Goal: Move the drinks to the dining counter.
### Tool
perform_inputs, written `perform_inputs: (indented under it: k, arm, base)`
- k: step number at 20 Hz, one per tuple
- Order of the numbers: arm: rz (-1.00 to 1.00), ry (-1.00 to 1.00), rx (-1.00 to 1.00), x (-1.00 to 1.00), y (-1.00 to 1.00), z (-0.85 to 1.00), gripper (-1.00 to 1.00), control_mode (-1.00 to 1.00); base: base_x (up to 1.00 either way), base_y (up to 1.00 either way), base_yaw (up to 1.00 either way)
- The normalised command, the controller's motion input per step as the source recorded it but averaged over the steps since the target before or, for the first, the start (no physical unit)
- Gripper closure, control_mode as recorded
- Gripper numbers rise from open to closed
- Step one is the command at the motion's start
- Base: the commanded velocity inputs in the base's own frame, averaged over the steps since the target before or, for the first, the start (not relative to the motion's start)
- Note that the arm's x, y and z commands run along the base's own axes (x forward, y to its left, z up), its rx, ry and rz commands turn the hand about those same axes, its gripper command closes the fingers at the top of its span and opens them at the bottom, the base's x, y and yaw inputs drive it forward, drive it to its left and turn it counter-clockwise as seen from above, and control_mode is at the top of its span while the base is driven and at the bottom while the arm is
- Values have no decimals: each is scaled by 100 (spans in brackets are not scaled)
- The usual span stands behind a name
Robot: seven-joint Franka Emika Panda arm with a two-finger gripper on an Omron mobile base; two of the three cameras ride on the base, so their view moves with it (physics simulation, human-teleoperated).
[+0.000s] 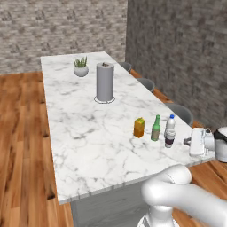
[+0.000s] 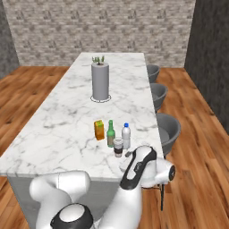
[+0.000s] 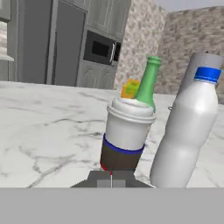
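End effector [image 3: 111, 180] at bottom centre of hand view, jaws closed, empty; just beyond, dark cup [image 3: 127, 133]; water bottle [image 3: 186, 127] at right, green bottle [image 3: 146, 83] and orange carton [image 3: 130, 89] behind; all upright on marble tabletop [image 1: 88, 133], lower right in left base view.

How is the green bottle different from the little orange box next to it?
The green bottle is round with a thin neck, while the orange box is square-sided with a flat-looking top. The green bottle stands taller than the orange box. The bottle is glassy green and the box is mostly orange. Both stand upright, close together but apart, on the white marble counter.
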Motion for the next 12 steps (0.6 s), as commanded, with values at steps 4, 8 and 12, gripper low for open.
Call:
perform_inputs:
  k: [4, 8, 12]
  arm:
    - [0, -19, -2, -55, -10, 100, 100, -100]
    - [1, -11, -4, -58, -14, 81, 100, -100]
    - [1, -4, 0, -67, -23, 27, 100, -100]
  base:
    - [0, 0, 0]
    - [0, 0, 0]
    - [0, 0, 0]
